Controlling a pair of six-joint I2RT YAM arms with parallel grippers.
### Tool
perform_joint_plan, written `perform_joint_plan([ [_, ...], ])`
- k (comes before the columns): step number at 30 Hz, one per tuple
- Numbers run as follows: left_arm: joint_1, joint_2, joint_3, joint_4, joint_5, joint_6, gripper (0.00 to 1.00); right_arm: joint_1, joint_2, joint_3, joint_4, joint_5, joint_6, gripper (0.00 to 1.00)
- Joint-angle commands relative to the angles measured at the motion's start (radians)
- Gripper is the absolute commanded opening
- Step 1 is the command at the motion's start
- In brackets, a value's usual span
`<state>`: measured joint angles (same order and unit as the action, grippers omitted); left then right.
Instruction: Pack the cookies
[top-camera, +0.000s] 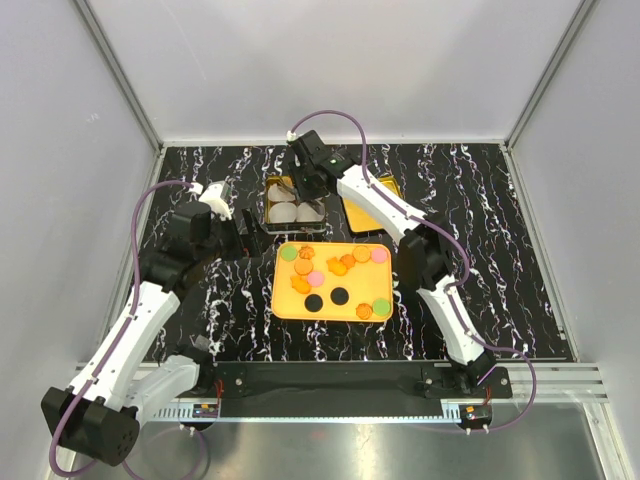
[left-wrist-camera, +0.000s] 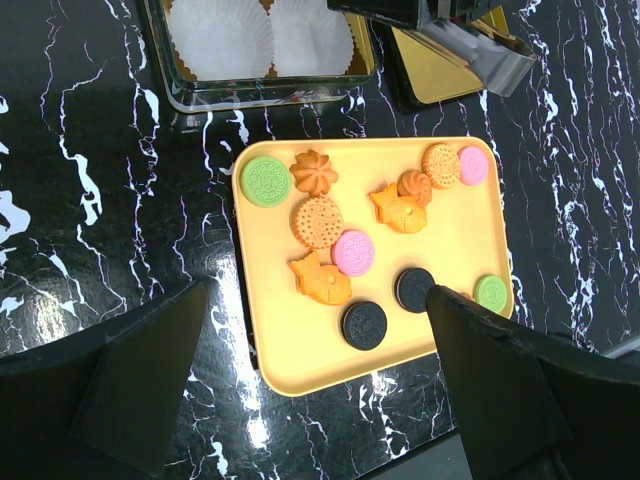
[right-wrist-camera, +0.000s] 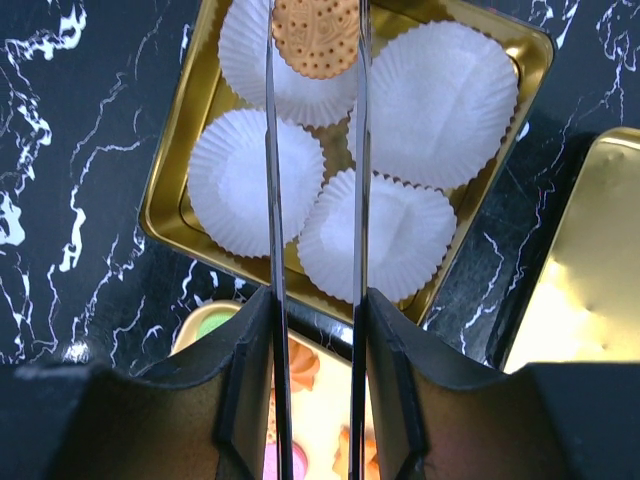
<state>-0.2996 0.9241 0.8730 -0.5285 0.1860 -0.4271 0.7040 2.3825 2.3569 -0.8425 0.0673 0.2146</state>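
Several cookies (left-wrist-camera: 320, 222) in orange, black, pink and green lie on a yellow tray (left-wrist-camera: 300, 345), also seen from above (top-camera: 290, 310). My right gripper (right-wrist-camera: 315, 20) is shut on a round tan-orange cookie (right-wrist-camera: 315, 40), held between its thin metal blades over the far-left white liner of a gold tin (right-wrist-camera: 170, 190). From above, the right gripper (top-camera: 305, 185) hangs over the tin (top-camera: 270, 205). My left gripper (left-wrist-camera: 315, 300) is open and empty, hovering beside the tray's far-left corner; from above it (top-camera: 240, 232) sits left of the tray.
The tin holds several empty white cup liners (right-wrist-camera: 245, 180). Its gold lid (right-wrist-camera: 590, 260) (top-camera: 368, 212) lies to the right of it, behind the tray. Grey walls enclose the black marbled table.
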Motion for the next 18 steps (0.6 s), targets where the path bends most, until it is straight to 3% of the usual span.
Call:
perform_joint_plan([
  [1, 0.007, -0.018, -0.008, 0.036, -0.011, -0.006, 0.99, -0.001, -0.003, 0.024, 0.075, 0.008, 0.008, 0.39],
  [10, 0.008, -0.014, -0.008, 0.038, -0.008, -0.006, 0.99, 0.002, 0.012, 0.013, 0.068, -0.001, 0.028, 0.42],
  [18, 0.01, -0.016, -0.008, 0.039, -0.002, -0.006, 0.99, 0.009, 0.009, 0.005, 0.062, -0.008, 0.031, 0.56],
])
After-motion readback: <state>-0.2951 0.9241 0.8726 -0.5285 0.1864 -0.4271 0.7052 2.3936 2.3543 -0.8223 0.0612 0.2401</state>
